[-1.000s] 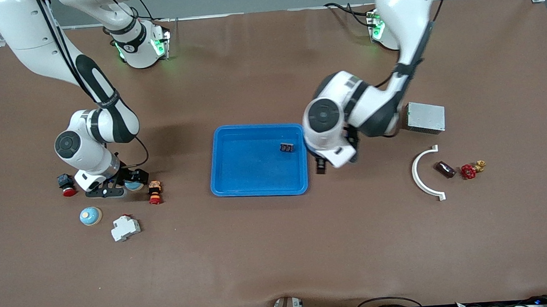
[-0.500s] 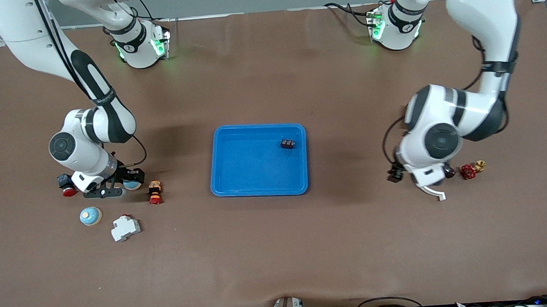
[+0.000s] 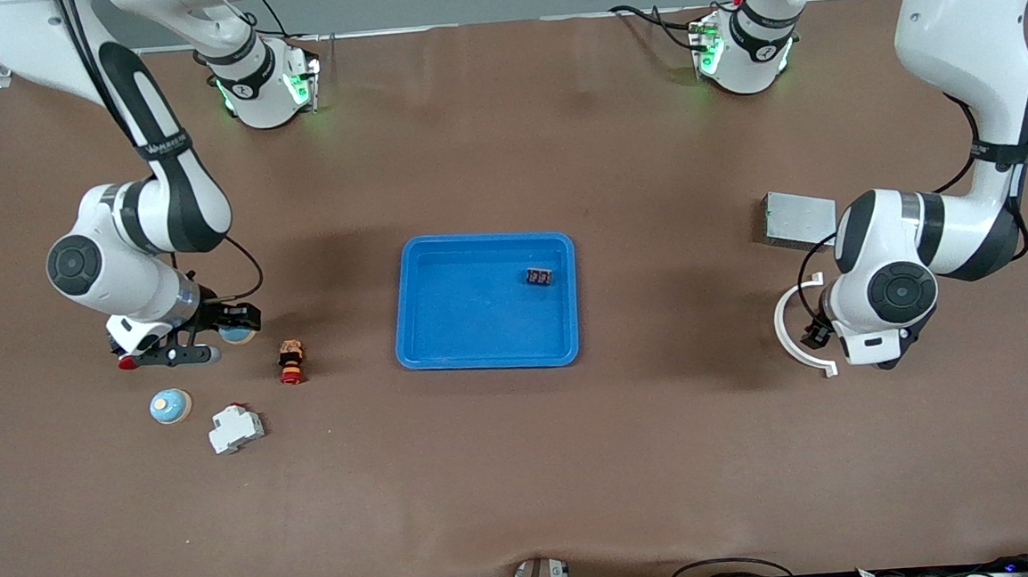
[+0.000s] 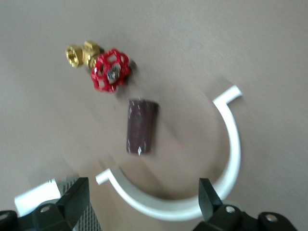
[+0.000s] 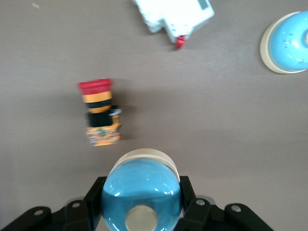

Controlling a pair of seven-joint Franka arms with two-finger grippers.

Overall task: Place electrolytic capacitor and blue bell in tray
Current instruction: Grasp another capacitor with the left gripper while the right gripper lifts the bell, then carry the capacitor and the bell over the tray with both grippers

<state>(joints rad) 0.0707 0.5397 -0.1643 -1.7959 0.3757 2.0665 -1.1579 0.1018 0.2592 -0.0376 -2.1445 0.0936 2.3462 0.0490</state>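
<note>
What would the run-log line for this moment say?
right gripper: shut on blue bell | left gripper: open over electrolytic capacitor | tray: neither inside

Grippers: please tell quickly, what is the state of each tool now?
Left tool: open, empty, over the electrolytic capacitor.
Right tool: shut on a blue bell, above the table.

Front cam sat high, facing the arm bases, whole desk (image 3: 525,466) in view. Wrist cams looked straight down, close; each patch also appeared in front view.
</note>
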